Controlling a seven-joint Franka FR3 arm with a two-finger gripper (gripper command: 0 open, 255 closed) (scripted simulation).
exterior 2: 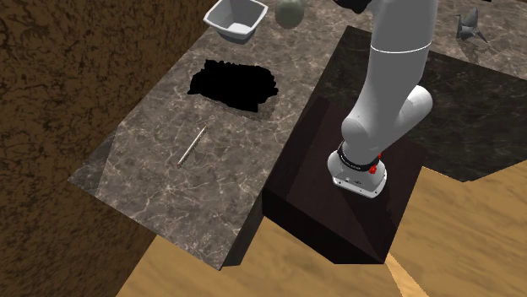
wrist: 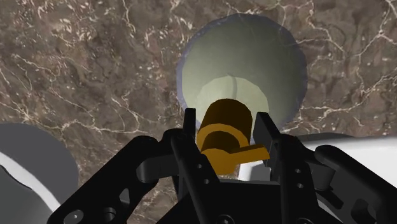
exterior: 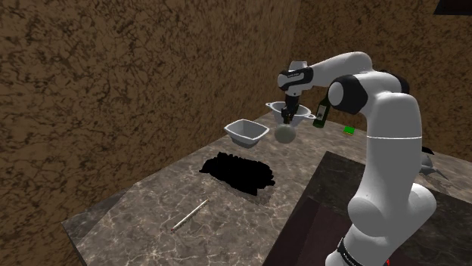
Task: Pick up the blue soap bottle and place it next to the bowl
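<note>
My gripper (exterior: 287, 114) is shut on the orange-brown pump top (wrist: 222, 130) of the soap bottle (exterior: 286, 133). The bottle has a round, pale greenish-white body (wrist: 245, 57) with a faint bluish edge and hangs straight down from the fingers (wrist: 189, 124) over the marble counter (exterior: 151, 204). Whether its base touches the counter I cannot tell. A white squarish bowl (exterior: 247, 132) stands just to the shoulder view's left of the bottle. In the second exterior view the bottle (exterior 2: 290, 11) and that bowl (exterior 2: 236, 18) sit side by side at the top edge.
A second white bowl with handles (exterior: 301, 111) stands right behind the gripper. A dark green bottle (exterior: 322, 113) and a small green object (exterior: 349, 129) are beside it. A black patch (exterior: 238, 172) and a thin pale stick (exterior: 189, 214) lie on the counter. Brown walls close the back.
</note>
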